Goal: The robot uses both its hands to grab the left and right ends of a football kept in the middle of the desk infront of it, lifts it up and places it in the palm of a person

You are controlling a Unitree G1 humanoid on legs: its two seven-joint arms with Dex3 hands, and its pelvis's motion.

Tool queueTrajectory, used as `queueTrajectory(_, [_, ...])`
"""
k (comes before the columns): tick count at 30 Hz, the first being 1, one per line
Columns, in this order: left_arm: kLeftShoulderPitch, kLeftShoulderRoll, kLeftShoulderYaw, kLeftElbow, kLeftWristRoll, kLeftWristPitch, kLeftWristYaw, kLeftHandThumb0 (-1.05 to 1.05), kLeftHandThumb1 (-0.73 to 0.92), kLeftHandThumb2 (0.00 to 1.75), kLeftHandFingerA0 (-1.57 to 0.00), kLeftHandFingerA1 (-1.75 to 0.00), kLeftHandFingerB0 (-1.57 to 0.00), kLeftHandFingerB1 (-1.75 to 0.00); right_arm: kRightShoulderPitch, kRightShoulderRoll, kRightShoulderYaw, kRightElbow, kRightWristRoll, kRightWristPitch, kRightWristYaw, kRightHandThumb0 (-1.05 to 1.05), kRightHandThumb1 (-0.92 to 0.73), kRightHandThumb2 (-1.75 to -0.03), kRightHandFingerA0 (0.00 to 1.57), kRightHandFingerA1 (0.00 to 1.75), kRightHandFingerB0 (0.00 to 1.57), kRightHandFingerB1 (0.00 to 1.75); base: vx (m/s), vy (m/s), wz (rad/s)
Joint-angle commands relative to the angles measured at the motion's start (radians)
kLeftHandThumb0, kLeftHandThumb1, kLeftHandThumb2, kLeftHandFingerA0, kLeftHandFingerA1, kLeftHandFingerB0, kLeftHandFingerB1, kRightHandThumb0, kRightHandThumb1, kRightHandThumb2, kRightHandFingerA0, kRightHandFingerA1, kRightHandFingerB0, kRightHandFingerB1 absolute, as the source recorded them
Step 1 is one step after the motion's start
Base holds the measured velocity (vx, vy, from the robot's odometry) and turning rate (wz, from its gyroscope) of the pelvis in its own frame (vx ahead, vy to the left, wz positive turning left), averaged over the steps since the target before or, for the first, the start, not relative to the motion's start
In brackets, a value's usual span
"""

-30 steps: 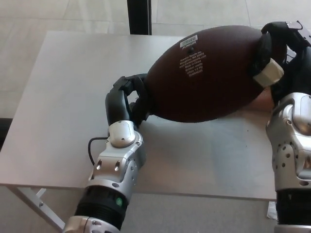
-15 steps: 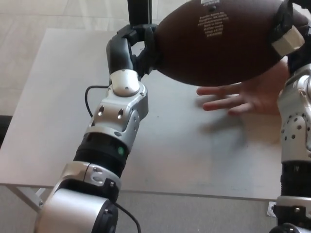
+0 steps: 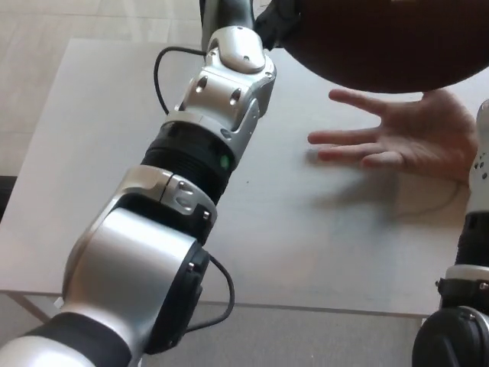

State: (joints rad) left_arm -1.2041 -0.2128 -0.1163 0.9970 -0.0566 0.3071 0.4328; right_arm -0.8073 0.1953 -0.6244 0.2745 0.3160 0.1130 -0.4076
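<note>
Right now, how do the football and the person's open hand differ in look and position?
The football is dark brown and rounded, cut off by the frame's top edge; the person's hand is flat, palm up, fingers spread. The football is held up above the desk; the person's hand lies lower, just beneath the ball and close over the desk. Both sit at the far right of the desk.
</note>
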Motion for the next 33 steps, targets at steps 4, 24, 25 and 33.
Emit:
queueTrajectory(4, [-0.131,-0.172,-0.291,0.200,0.256,0.074,-0.170,-0.15,0.60,0.57,-0.72,-0.93,-0.70,-0.59,-0.016,0.106,-0.199,0.051,0.396,-0.009,-0.066,-0.24,-0.79,-1.28,0.00,0.52,0.00,0.50,0.00,0.000,0.00])
queueTrajectory(24, [0.057,-0.152,-0.439,0.253,0.278,0.083,-0.225,-0.20,0.64,0.60,-0.66,-1.24,-0.60,-0.64,0.125,0.119,-0.152,0.180,0.341,0.059,-0.187,-0.45,-0.83,-1.15,0.27,0.57,0.32,0.59,0.00,0.000,0.00])
queueTrajectory(25, [0.058,-0.153,-0.435,0.253,0.283,0.085,-0.227,-0.20,0.64,0.60,-0.66,-1.24,-0.60,-0.64,0.126,0.116,-0.146,0.183,0.344,0.056,-0.190,-0.45,-0.83,-1.15,0.27,0.57,0.32,0.59,0.00,0.000,0.00])
queueTrajectory(33, [0.057,-0.084,-0.263,0.201,0.216,0.035,-0.187,-0.51,0.79,0.63,-0.47,-1.09,-0.30,-0.67,0.122,0.044,-0.010,0.215,0.172,-0.005,-0.299,-0.34,-0.81,-0.64,0.97,1.10,0.63,0.78,0.00,0.000,0.00])
